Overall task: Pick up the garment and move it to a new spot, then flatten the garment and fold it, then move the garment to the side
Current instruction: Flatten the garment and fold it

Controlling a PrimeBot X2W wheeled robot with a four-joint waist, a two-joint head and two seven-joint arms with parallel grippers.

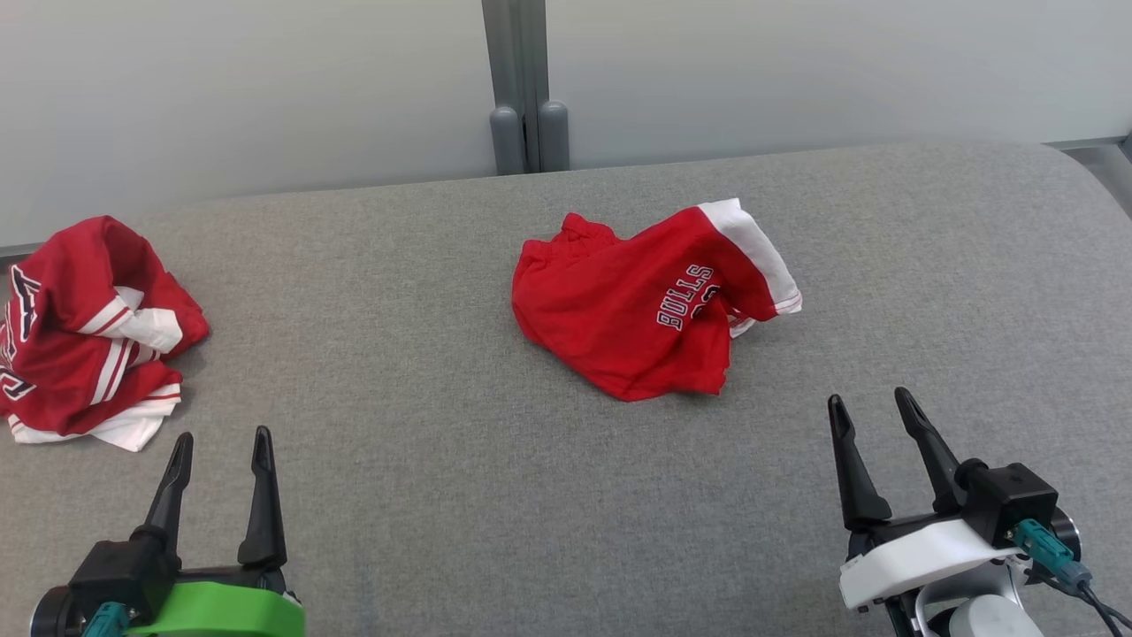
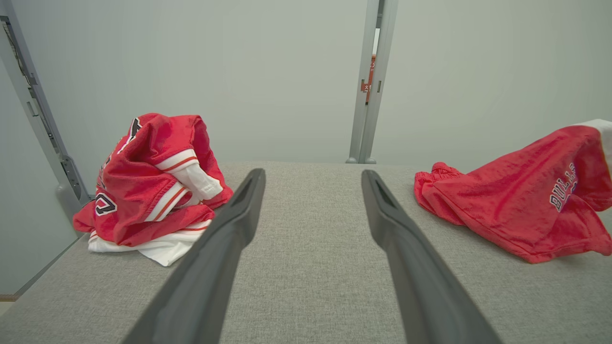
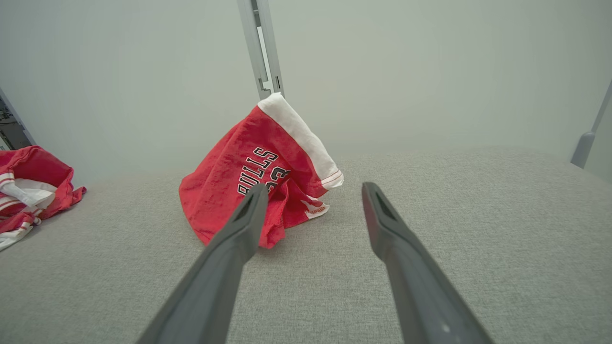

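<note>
Garment (image 1: 646,310): red shorts with a white band, laid crumpled at the middle of the grey worktop (image 1: 442,425).
Lettering (image 1: 685,296): "BULLS" is read in white, dark-edged capitals; the digits beside it are partly hidden, but a "3" can be read.
Second garment (image 1: 84,332): red and white, heaped at the worktop's left edge.
Left hand (image 1: 223,435): fingers spread, nothing held.
Right hand (image 1: 868,398): fingers spread, nothing held; near the shorts, not touching.
</note>
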